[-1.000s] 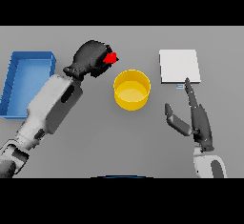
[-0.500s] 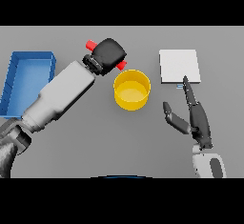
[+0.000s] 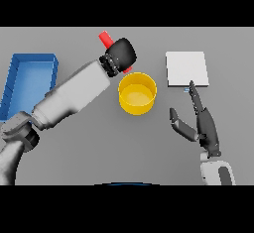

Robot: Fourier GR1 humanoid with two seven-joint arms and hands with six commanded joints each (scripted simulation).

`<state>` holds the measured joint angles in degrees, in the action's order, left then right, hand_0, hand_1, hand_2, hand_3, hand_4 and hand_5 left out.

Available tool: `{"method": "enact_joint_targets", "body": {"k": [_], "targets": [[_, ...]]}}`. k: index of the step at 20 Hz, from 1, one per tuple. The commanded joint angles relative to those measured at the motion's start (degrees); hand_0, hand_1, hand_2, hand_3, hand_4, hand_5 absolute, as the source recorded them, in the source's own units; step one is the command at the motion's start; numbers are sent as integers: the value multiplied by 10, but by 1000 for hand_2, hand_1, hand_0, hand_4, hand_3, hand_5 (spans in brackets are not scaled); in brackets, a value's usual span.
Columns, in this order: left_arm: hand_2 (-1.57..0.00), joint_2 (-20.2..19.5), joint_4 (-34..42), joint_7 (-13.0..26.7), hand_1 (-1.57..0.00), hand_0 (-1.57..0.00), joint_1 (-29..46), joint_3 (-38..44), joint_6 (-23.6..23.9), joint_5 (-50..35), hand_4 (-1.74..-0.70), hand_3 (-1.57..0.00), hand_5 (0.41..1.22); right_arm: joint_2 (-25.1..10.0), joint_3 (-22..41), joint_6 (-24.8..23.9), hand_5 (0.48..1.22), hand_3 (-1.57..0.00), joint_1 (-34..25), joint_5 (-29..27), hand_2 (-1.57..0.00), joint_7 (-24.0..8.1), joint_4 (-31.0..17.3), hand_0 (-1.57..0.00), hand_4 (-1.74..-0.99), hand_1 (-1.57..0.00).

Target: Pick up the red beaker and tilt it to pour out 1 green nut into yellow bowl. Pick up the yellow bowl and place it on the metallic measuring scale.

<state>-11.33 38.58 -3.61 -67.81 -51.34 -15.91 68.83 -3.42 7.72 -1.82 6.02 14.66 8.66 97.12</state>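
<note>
My left hand (image 3: 121, 54) is shut on the red beaker (image 3: 105, 38) and holds it in the air just behind and left of the yellow bowl (image 3: 137, 93). The beaker is tilted; one red end shows above the hand and a bit of red shows below it near the bowl's rim. The bowl stands on the table at the middle. No green nut shows. The metallic measuring scale (image 3: 186, 68) is a pale square plate to the right of the bowl. My right hand (image 3: 202, 123) is open, fingers straight, in front of the scale and right of the bowl.
A blue tray (image 3: 30, 78) lies at the left of the table, partly behind my left arm.
My left hand has carried the red beaker to the right and tilted it, from left of the bowl to just behind the bowl's rim. The right hand has hardly moved.
</note>
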Motion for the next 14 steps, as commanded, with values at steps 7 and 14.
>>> {"method": "enact_joint_targets", "body": {"k": [7, 14], "targets": [[-1571, 17, -4, 8, -1571, -1571, -11, -55, 23, 63, -1735, -1571, 1221, 6, -1, -14, 678, 1, -6, 10, 1, 3, -5, 1, -1076, 1], [-1571, 45, -33, -33, -1571, -1571, -64, -122, -11, 128, -1732, -1571, 1221, 8, 3, -21, 672, 1, -10, 23, 1, 7, -15, 1, -1059, 1]]}}
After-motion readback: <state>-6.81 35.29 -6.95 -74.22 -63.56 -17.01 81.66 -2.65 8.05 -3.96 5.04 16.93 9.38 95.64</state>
